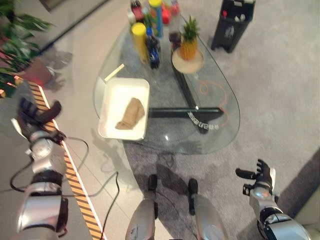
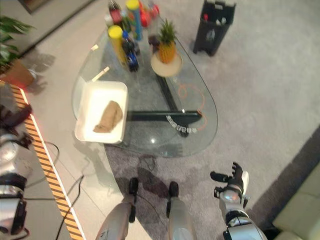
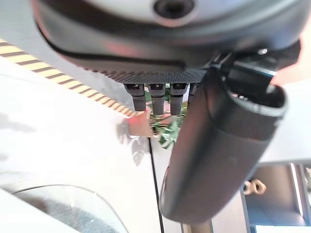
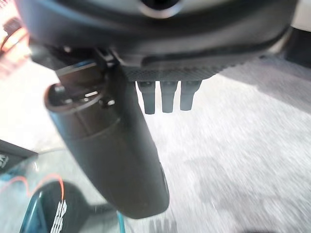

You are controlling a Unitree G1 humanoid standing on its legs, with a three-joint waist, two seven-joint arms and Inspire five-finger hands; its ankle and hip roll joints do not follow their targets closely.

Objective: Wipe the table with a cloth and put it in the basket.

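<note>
A crumpled tan cloth [image 1: 131, 113] lies inside a white rectangular basket [image 1: 114, 92] on the near left part of the glass table [image 1: 210, 90]. My left hand [image 1: 34, 115] hangs over the floor to the left of the table, far from the basket, with its fingers [image 3: 153, 99] straight and nothing in it. My right hand [image 1: 260, 176] is over the grey carpet in front of the table's right end, fingers [image 4: 167, 99] straight and thumb out, holding nothing.
Several bottles and a yellow can [image 1: 139, 36] stand at the table's far end beside a pineapple [image 1: 188, 42] on a plate. An orange cord [image 1: 220, 102] lies on the glass. A dark bin [image 1: 231, 22] stands beyond the table, a potted plant [image 1: 17, 47] at the left, striped tape [image 1: 75, 180] on the floor.
</note>
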